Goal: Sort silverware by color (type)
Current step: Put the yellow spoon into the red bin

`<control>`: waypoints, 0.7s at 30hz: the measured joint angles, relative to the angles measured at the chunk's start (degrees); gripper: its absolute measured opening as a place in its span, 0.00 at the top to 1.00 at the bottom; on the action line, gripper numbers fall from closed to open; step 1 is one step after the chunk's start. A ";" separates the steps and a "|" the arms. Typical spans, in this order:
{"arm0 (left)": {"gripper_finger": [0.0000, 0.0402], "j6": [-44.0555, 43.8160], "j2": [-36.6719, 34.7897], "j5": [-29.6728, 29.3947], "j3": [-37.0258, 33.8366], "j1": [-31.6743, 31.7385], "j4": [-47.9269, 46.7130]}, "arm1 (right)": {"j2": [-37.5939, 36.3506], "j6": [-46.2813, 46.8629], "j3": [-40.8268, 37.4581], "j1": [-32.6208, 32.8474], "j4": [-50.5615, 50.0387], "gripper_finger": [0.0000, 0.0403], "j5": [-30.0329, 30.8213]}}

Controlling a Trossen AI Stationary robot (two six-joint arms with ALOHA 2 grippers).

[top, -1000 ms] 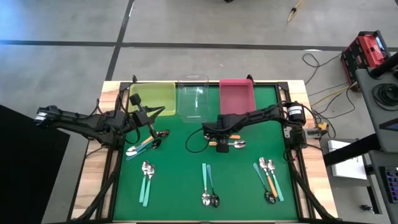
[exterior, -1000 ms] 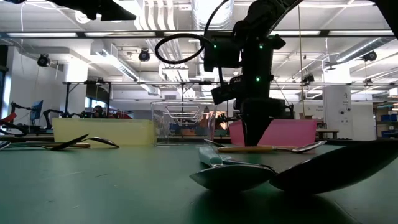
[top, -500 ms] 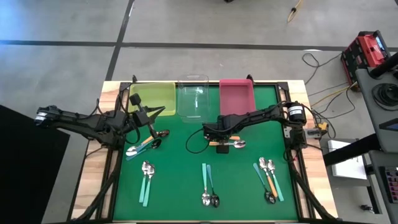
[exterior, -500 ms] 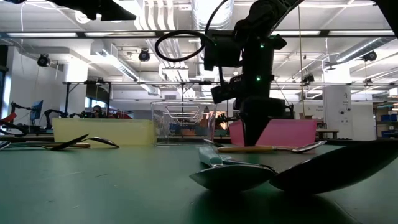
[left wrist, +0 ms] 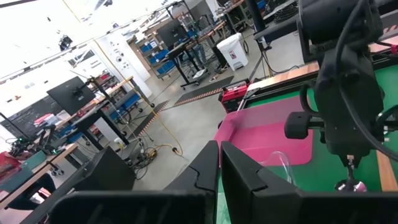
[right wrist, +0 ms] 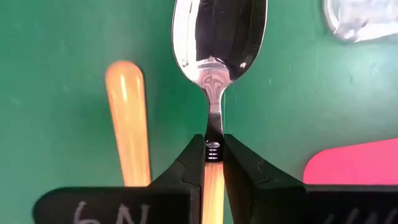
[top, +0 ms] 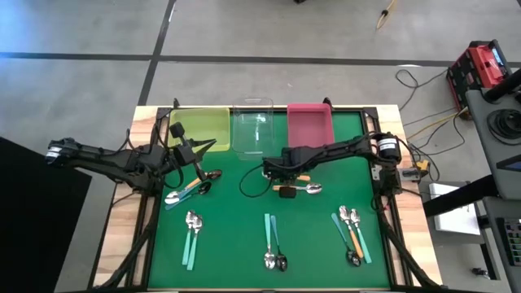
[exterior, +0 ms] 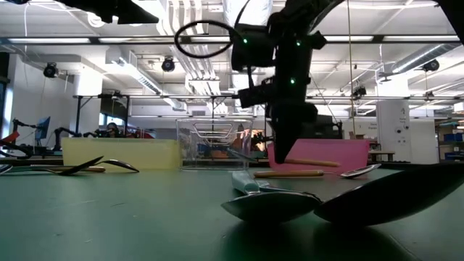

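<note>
At the left of the high view, the left pincer (top: 198, 150) is held pressed together above the green desk (top: 236, 220). At centre, an orange-handled spoon (right wrist: 214, 74) is pinched at its neck by the right pincer (top: 286, 169), lifted clear of another orange-handled spoon (top: 299, 190).

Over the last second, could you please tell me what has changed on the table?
The right end effector closed on an orange-handled spoon with a shiny silver bowl and lifted it off the green mat. A second orange-handled spoon stayed on the mat. The left end effector, shut, and the other spoons did not move.
</note>
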 joint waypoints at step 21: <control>1.00 0.11 0.04 0.00 0.00 0.00 0.90 | -6.13 4.93 13.71 1.17 1.37 0.94 -7.96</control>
